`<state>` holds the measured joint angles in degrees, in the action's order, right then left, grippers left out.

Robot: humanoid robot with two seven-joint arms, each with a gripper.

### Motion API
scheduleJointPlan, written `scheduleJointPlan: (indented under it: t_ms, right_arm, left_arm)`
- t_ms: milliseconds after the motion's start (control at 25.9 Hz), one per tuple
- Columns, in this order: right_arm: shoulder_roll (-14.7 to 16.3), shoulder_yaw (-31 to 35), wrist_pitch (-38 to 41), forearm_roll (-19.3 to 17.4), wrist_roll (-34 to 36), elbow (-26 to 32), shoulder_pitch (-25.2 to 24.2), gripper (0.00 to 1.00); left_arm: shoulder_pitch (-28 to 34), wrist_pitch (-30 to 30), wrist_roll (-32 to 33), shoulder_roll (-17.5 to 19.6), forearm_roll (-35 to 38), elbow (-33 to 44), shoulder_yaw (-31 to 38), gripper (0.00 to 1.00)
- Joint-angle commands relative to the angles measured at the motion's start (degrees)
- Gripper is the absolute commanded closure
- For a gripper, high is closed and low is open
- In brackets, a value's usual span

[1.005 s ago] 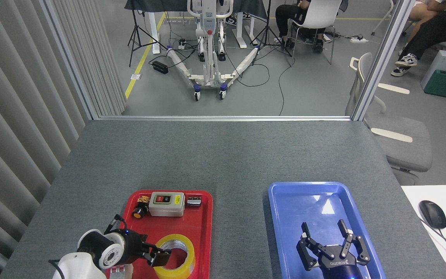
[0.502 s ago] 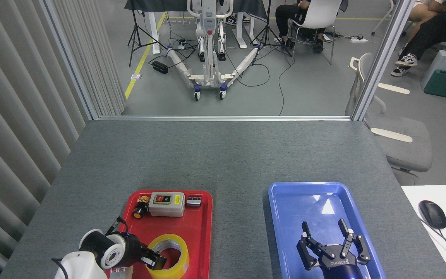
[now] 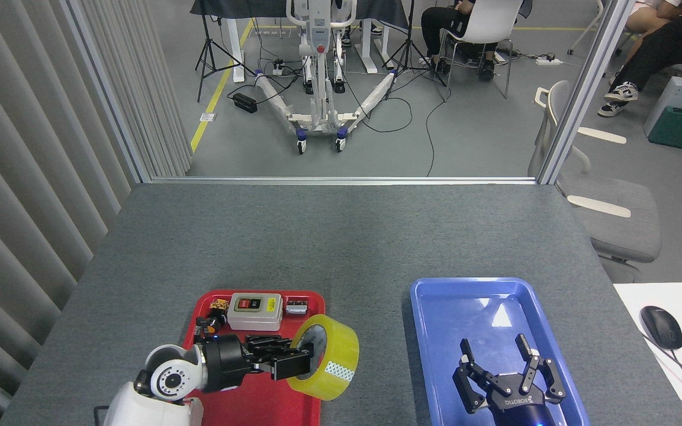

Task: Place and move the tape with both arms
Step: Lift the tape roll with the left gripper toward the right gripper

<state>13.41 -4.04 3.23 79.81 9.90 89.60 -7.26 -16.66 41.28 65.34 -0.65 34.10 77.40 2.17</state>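
Head view: tape (image 3: 328, 358), yellow roll with pale core, held on edge and tilted, lifted over the right rim of the red tray (image 3: 240, 402), its right side overhanging the grey table (image 3: 341, 236). Left gripper (image 3: 293, 364), reaching rightward from the lower left, fingers closed through the core and over the near wall of the roll; clamped on the tape. Right gripper (image 3: 510, 378), held well above the blue tray (image 3: 483, 302), fingers spread wide and pointing level toward the far end, holding nothing and touching nothing that can be seen. Red tray also carries a grey switch box (image 3: 254, 312), a small black-and-yellow button (image 3: 215, 316) to its left and a small metal clip (image 3: 296, 307) to its right, all at the far end, apart from the roll. Step in hand, as judged: carrying the tape across the gap toward the right arm or the blue tray. To do it well: keep the pinch firm on the roll wall, since the grip is one-sided and the roll could swing or slip; hold it high enough to clear both tray rims; present the open side of the core to the waiting spread fingers; release only once the other side has it or it rests flat.
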Motion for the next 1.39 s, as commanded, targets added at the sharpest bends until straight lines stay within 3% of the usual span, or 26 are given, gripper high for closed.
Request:
scheduleJointPlan:
  t_ms: [0, 116, 271, 618, 1082, 1121, 1353]
  right_arm:
    - [0.39, 0.00, 4.59, 2.19, 1.08, 0.49, -0.21, 0.00]
    - [2.23, 0.17, 17.42, 5.26, 6.62, 2.95, -1.09, 0.00]
    - [3.73, 3.78, 41.77, 6.23, 10.05, 5.94, -3.82, 0.00]
    - [2.50, 4.83, 41.77, 6.05, 10.14, 7.43, -5.84, 0.00]
    - [-1.11, -6.68, 41.77, 7.81, 9.79, 4.71, -2.32, 0.01]
    - [-1.19, -6.77, 41.77, 7.90, 9.79, 4.53, -2.32, 0.06]
    - [-1.46, -6.95, 41.77, 8.16, 7.85, 4.44, -2.50, 0.70]
  left_arm:
    - [-0.48, 3.72, -0.65, -3.57, -3.96, -4.36, 0.11, 1.00]
    - [-1.97, 3.72, -1.09, -6.73, -3.69, -9.28, 0.02, 1.00]
    - [-2.94, 3.72, -1.09, -6.91, -3.78, -10.96, 0.02, 1.00]
    - [-2.94, 3.72, -1.09, -6.73, -3.87, -10.87, -0.24, 1.00]
    - [-2.23, 3.72, -1.35, -6.73, -3.96, -9.73, -3.49, 1.00]
    - [-2.15, 3.72, -1.35, -6.64, -3.87, -9.64, -3.67, 1.00]
    - [-1.44, 3.72, -1.35, -6.73, -3.87, -9.64, -3.76, 1.00]
